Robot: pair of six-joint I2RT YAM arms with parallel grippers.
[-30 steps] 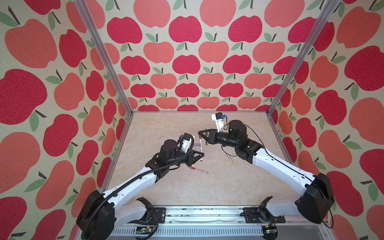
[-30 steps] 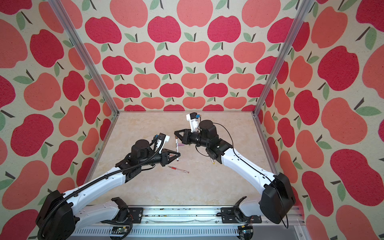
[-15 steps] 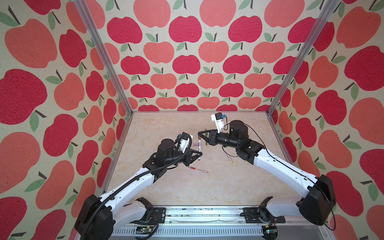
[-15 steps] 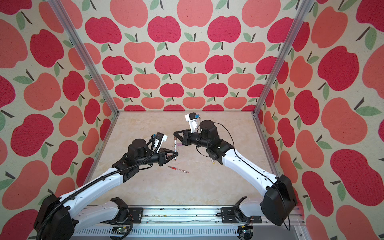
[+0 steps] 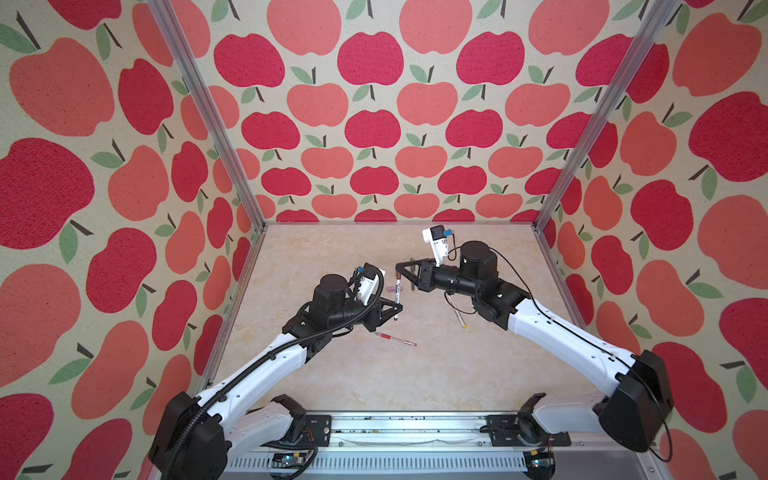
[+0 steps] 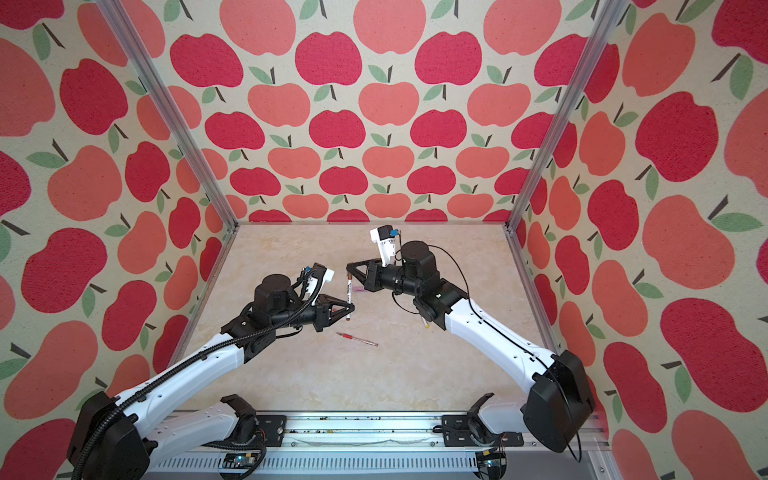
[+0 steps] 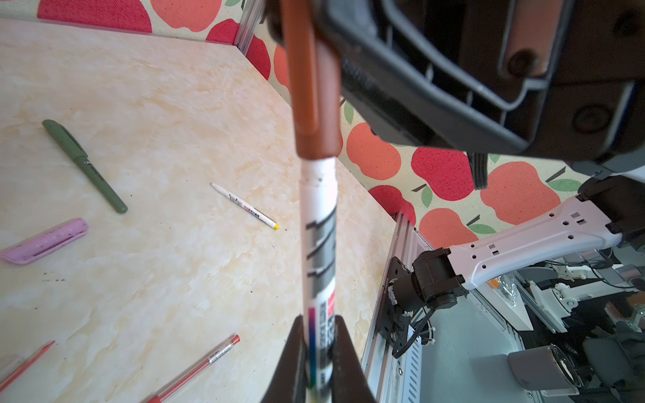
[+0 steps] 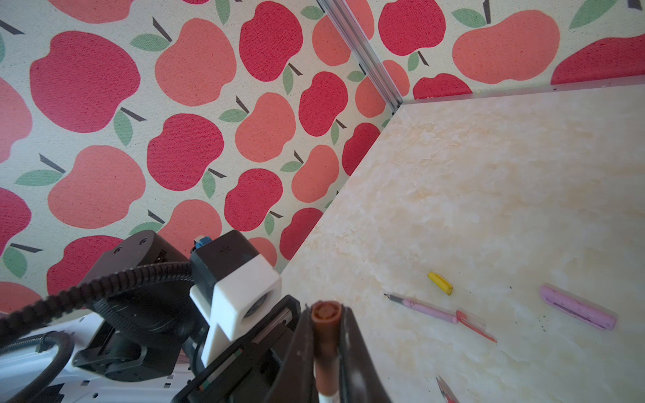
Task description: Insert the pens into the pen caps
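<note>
left fingers (image 7: 289, 366) clenched on white-and-brown pen (image 7: 319, 244), right fingers (image 8: 300, 359) clenched on brown cap (image 8: 324, 315)

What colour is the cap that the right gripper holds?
Brown; the cap shows best in the left wrist view.

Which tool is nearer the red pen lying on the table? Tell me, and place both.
Left. The left tool, gripping the white pen, hangs just behind the red pen; the right tool, on the brown cap, is farther back.
</note>
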